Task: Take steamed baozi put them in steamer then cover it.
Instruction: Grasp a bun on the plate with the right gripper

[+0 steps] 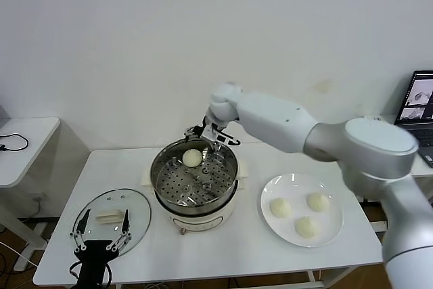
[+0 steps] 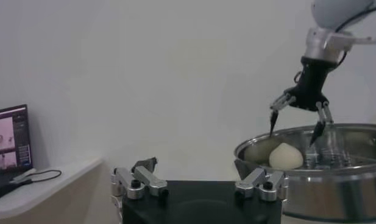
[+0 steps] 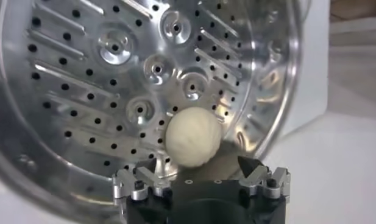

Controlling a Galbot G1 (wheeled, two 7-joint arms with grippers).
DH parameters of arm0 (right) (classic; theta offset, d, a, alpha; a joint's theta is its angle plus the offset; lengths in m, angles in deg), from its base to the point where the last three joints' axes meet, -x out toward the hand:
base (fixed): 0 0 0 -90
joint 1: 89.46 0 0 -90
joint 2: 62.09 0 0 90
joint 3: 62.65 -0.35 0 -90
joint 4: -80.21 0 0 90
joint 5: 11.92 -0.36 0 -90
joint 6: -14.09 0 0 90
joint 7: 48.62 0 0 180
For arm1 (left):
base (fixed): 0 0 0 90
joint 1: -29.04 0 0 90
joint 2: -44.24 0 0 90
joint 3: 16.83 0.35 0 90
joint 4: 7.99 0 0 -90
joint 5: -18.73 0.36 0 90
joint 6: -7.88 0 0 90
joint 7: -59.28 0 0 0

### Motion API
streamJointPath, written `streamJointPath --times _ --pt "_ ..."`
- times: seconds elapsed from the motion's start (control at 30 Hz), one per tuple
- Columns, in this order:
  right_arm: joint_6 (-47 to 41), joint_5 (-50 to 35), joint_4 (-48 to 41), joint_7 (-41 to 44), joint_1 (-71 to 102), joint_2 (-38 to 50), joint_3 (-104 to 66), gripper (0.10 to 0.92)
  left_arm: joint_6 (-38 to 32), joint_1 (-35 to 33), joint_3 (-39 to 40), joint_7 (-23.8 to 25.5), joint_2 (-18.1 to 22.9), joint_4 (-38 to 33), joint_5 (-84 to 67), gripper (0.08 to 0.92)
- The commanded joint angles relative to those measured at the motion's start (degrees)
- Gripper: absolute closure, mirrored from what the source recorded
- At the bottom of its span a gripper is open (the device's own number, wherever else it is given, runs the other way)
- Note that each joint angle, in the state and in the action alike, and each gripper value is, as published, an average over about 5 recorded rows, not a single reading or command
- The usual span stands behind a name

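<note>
Your right gripper [image 1: 211, 137] hangs spread open, holding nothing, over the far rim of the steamer [image 1: 194, 206] mid-table, with one baozi [image 1: 193, 158] lying free on the perforated tray [image 1: 203, 184] just below its fingertips. Three more baozi [image 1: 306, 227] wait on the white plate [image 1: 270, 191] toward the table's right edge, nothing between plate and pot. Your left gripper [image 1: 101, 233] sits open at the near left corner over the glass cover [image 1: 139, 208], well above its handle [image 1: 108, 217].

Lab setup: bare white wall [image 1: 135, 38], white table [image 1: 223, 248], laptop [image 1: 421, 103].
</note>
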Motion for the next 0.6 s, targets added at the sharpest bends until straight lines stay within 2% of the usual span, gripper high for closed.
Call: streamJointPath --times 0.03,0.3,0.43,0.6 --pt "-15.21 -15.51 14.43 3.42 -5.48 11.14 1.47 0.203 2.45 0.11 0.28 -0.10 -0.33 -0.91 -0.03 0.177" --pt "-28.37 -19.29 30.74 4.28 -6.81 31.94 2.35 0.203 5.32 2.22 1.10 -0.16 -2.35 -0.14 -0.51 0.177" --pt "-30.44 -17.76 35.90 4.92 -4.86 41.71 2.25 0.202 5.70 3.61 1.71 0.07 -3.12 0.73 -0.53 0.177" --pt "-30.53 -12.15 38.94 5.41 3.01 48.75 -0.86 0.203 5.71 4.06 2.59 0.15 -3.30 1.50 -0.26 0.177"
